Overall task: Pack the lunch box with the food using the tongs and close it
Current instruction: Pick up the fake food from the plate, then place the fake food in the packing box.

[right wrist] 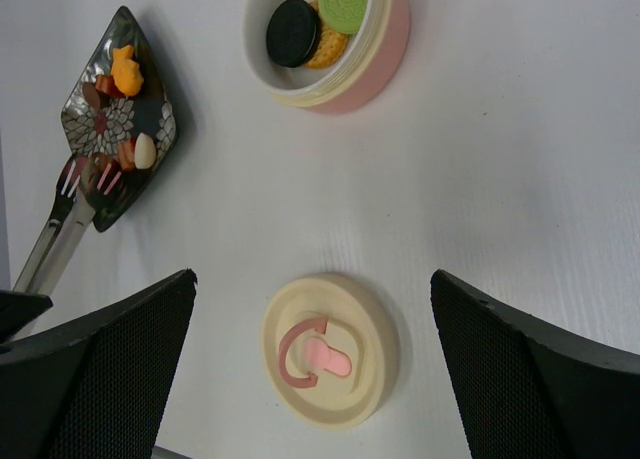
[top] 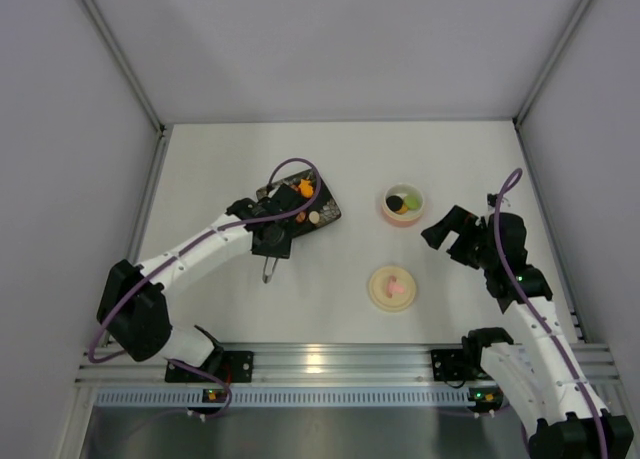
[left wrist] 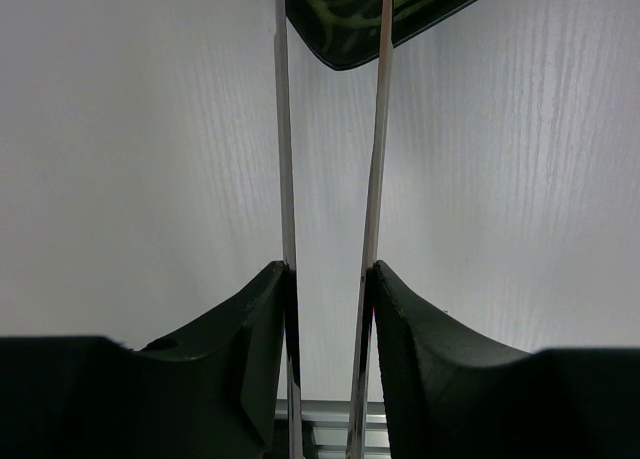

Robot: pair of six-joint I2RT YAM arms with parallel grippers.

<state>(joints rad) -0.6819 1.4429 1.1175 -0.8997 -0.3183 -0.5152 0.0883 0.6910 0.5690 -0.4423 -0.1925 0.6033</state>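
Note:
My left gripper (top: 272, 239) is shut on the silvery tongs (left wrist: 285, 179), one finger pressing each arm from outside. The arms run toward the dark floral plate (top: 325, 211). In the right wrist view the tongs (right wrist: 55, 234) have their pink tips resting on the plate's near corner (right wrist: 112, 201), beside a brown and a cream piece of food (right wrist: 145, 151). An orange piece (right wrist: 126, 69) lies farther along. The pink lunch box (right wrist: 385, 39) holds black, green and yellow pieces. Its cream lid (right wrist: 330, 349) with a pink knob lies flat on the table, below my open right gripper (right wrist: 312, 274).
The lunch box (top: 403, 204) stands right of the plate and the lid (top: 393, 287) lies nearer the arms' bases. An aluminium rail (top: 330, 364) runs along the near table edge. Grey walls enclose the left, back and right sides.

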